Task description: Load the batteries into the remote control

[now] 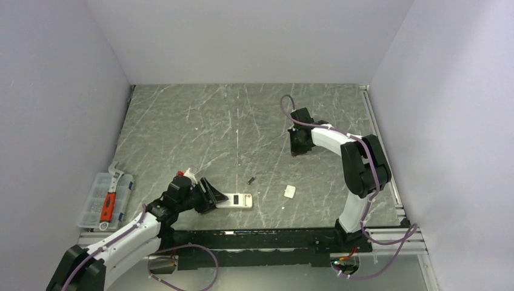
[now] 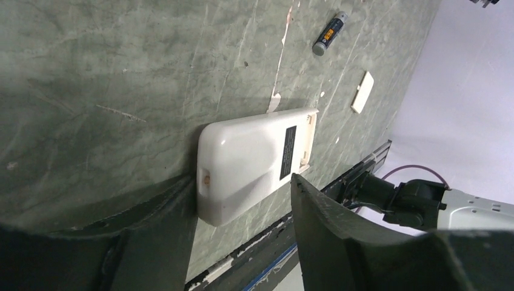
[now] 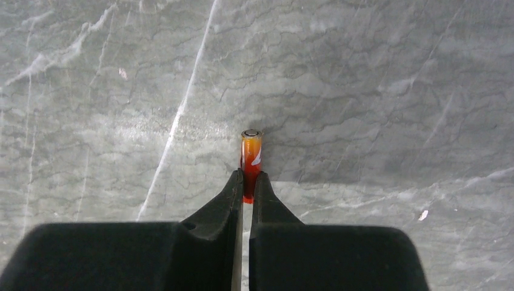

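Observation:
The remote control [image 1: 236, 200] [image 2: 254, 162] lies white back up near the table's front edge, with a dark label on it. My left gripper [image 1: 209, 195] [image 2: 242, 182] is open and its jaws straddle the remote's near end: the left finger [image 2: 163, 230] is against the edge, the right finger [image 2: 327, 224] stands apart. A dark battery [image 1: 251, 180] [image 2: 329, 34] lies loose on the table beyond the remote. Farther back and to the right, my right gripper [image 1: 296, 147] [image 3: 247, 182] is shut on an orange-red battery [image 3: 251, 150] low over the table, its metal cap pointing away.
A small flat white square piece [image 1: 290, 191] [image 2: 362, 92] lies right of the remote. A clear parts box with a red-handled tool [image 1: 108, 203] sits at the front left edge. A metal rail [image 1: 382, 233] runs along the front, and white walls enclose the other sides.

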Robot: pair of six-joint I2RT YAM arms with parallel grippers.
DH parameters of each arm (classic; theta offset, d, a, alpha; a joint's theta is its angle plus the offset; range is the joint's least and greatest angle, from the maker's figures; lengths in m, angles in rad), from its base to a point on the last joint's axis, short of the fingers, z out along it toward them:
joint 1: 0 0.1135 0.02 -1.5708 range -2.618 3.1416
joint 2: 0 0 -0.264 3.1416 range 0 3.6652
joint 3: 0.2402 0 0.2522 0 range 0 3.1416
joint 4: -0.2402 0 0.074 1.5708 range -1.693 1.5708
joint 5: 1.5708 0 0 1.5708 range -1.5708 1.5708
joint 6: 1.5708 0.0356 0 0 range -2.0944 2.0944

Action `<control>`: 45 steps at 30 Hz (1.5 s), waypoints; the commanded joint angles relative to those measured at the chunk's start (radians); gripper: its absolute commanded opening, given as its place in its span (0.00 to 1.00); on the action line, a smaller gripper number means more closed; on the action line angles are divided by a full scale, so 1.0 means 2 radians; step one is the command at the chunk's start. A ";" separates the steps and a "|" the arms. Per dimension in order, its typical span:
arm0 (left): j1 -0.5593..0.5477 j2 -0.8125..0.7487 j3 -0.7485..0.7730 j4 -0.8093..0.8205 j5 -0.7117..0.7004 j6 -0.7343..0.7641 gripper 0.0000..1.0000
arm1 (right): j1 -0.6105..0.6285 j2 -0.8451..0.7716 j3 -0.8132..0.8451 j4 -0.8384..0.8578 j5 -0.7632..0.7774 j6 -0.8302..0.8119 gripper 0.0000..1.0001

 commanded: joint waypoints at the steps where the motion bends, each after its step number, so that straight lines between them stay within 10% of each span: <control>1: -0.001 -0.017 0.026 -0.072 -0.016 0.030 0.63 | 0.000 -0.047 -0.010 0.005 -0.013 0.002 0.00; 18: -0.002 0.003 0.121 -0.215 -0.066 0.092 0.72 | 0.094 -0.172 -0.059 -0.019 -0.031 0.025 0.00; 31: -0.001 0.153 0.211 -0.155 -0.095 0.186 0.67 | 0.189 -0.270 -0.112 -0.026 -0.077 0.065 0.00; 45: -0.001 0.265 0.235 -0.066 0.020 0.229 0.64 | 0.242 -0.322 -0.163 -0.022 -0.084 0.105 0.00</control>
